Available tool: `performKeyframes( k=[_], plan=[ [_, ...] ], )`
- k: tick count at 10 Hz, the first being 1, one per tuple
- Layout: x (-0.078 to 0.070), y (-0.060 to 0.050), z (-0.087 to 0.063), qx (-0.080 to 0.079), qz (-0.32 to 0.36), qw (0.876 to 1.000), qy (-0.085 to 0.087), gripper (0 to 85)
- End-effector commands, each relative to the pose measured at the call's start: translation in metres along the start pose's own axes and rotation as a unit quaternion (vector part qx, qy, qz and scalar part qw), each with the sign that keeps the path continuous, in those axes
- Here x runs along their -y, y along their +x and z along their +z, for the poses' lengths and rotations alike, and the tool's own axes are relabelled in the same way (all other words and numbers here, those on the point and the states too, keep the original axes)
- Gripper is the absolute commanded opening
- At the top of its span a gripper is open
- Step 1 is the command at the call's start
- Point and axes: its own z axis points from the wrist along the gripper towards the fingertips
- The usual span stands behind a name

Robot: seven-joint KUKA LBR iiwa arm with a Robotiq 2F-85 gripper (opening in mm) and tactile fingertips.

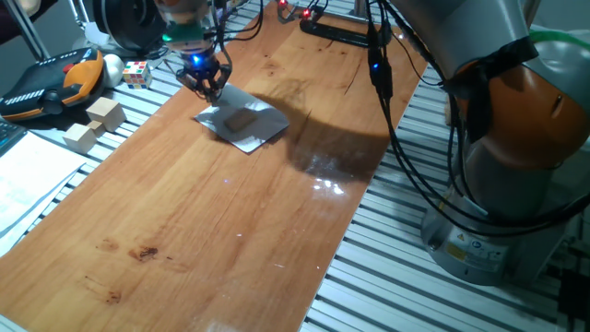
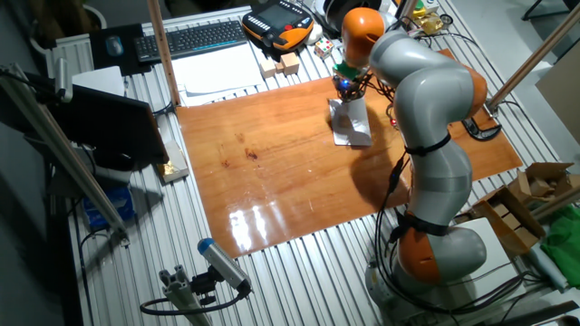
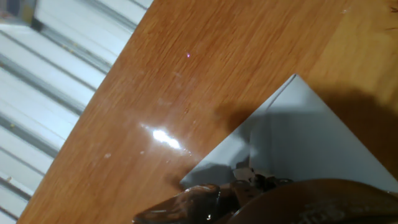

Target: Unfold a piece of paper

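The piece of paper (image 1: pixel 247 123) is a white folded sheet lying on the wooden tabletop (image 1: pixel 212 231) near its far end. It also shows in the other fixed view (image 2: pixel 352 125) and fills the lower right of the hand view (image 3: pixel 317 140). My gripper (image 1: pixel 209 89) points down at the sheet's far left edge, with its fingers drawn together on that edge. In the other fixed view the gripper (image 2: pixel 345 89) sits over the sheet's top end, which looks slightly raised. In the hand view the blurred fingertips (image 3: pixel 211 198) touch the sheet's edge near a corner.
Three tan wooden blocks (image 1: pixel 94 123), a colour cube (image 1: pixel 136 74) and an orange-black pendant (image 1: pixel 55 83) lie left of the board. Printed sheets (image 1: pixel 28 180) lie at the left edge. A keyboard (image 2: pixel 190 38) is behind. The robot base (image 1: pixel 516 148) and cables stand right.
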Motion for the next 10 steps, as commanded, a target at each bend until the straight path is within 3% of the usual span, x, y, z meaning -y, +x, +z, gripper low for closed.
performKeyframes(
  k=[1, 6, 7, 10],
  plan=[
    [0.002, -0.002, 0.000, 0.001, 0.008, 1.000, 0.000, 2.0],
    [0.023, -0.012, -0.002, 0.021, 0.017, 1.000, 0.012, 2.0],
    [0.023, -0.012, -0.003, 0.017, 0.023, 1.000, 0.010, 2.0],
    [0.023, -0.012, -0.003, -0.020, -0.005, 1.000, -0.003, 2.0]
  ],
)
